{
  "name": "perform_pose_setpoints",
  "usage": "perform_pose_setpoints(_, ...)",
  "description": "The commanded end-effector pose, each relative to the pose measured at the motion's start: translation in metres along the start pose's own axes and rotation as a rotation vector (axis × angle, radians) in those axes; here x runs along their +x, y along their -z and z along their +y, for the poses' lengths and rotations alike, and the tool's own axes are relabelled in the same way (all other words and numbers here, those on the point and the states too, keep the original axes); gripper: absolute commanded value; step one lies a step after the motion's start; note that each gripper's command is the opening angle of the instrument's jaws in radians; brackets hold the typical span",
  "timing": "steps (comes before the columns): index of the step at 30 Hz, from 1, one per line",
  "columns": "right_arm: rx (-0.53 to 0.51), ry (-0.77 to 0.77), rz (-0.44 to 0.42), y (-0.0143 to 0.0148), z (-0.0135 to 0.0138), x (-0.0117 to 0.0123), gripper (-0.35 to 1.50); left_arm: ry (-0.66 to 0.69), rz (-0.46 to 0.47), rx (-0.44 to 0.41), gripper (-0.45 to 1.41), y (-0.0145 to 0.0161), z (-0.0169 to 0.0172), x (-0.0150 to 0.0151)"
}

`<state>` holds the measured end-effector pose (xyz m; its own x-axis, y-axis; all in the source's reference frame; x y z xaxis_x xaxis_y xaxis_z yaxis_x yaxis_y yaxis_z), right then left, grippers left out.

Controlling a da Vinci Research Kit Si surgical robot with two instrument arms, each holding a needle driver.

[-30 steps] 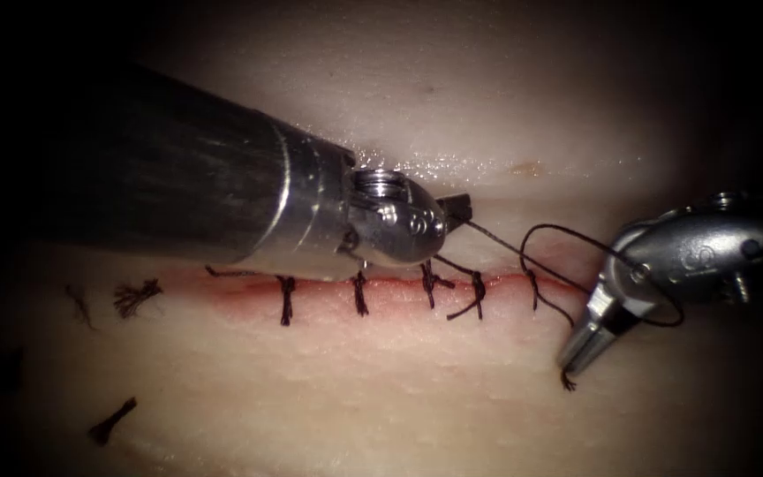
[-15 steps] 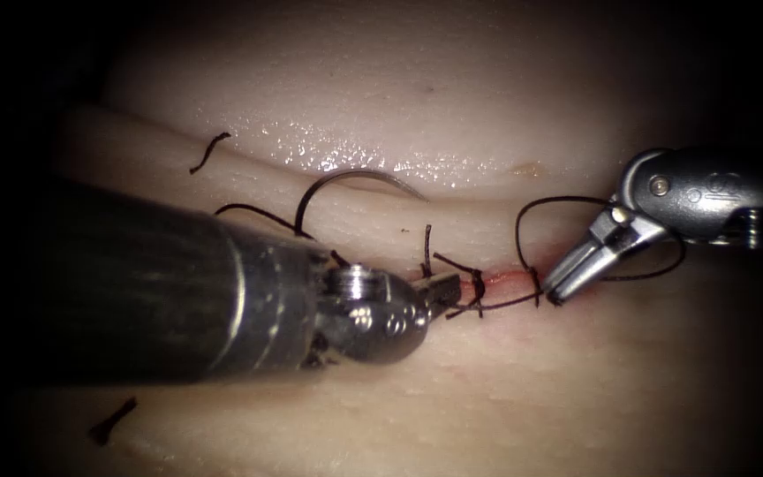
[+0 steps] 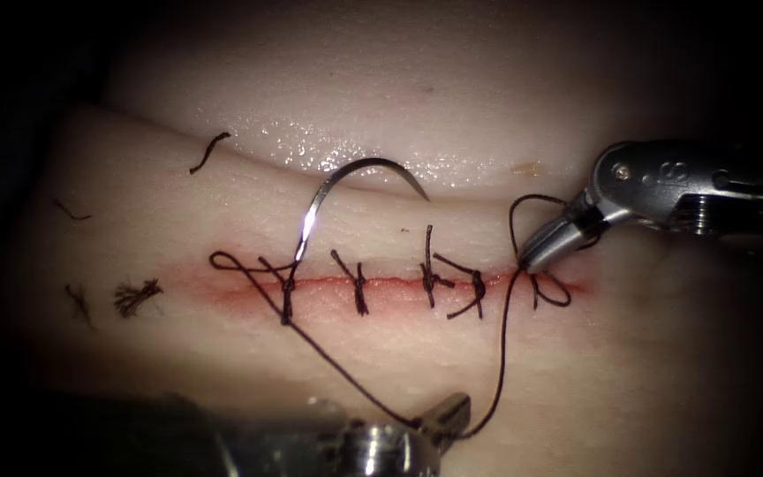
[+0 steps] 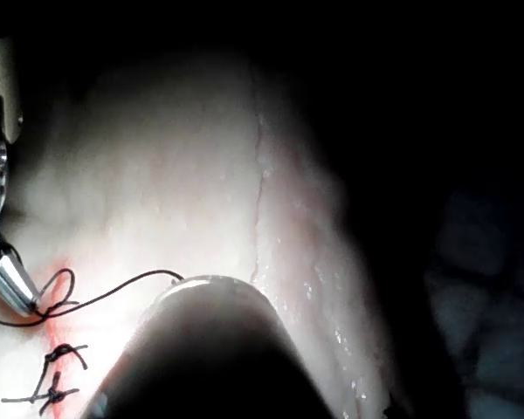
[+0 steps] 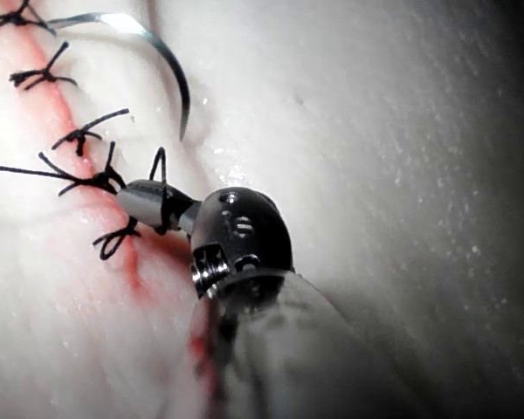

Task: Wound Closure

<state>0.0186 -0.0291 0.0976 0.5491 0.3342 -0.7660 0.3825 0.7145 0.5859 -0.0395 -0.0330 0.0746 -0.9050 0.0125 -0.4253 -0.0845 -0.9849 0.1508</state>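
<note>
Now the right tool (image 3: 536,256) pinches the thread (image 3: 501,353) at the cut's (image 3: 399,283) right end — the left tool (image 3: 443,415), bottom centre, clamps thread too; the needle (image 3: 346,190) lies free, upper centre.

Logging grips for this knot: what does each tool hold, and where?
Both hold thread: left tool below the cut, right tool at the knot. Needle lies free.

The endoscope looks down from above and in front across the whole stitched cut (image 3: 399,284), while each wrist camera peers along its own shaft from very close, and all three share the cut's right end where the right hand (image 3: 532,258) (image 4: 22,301) (image 5: 135,201) sits.
</note>
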Motion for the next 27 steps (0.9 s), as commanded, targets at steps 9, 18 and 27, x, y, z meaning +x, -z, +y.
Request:
perform_pose_setpoints(9,-0.030,-0.028,-0.010,-0.0008,0.0017,-0.0014,-0.35,-0.048,0.031,-0.012,-0.45,0.0047,0.0038,0.0032)
perform_pose_setpoints(18,-0.069,-0.077,-0.019,0.0000,0.0025,-0.0017,-0.35,-0.108,0.076,-0.022,-0.45,0.0101,0.0073,0.0053)
perform_pose_setpoints(27,-0.100,-0.101,-0.029,0.0007,0.0031,-0.0022,-0.35,-0.161,0.167,-0.081,-0.45,0.0180,0.0101,0.0075)
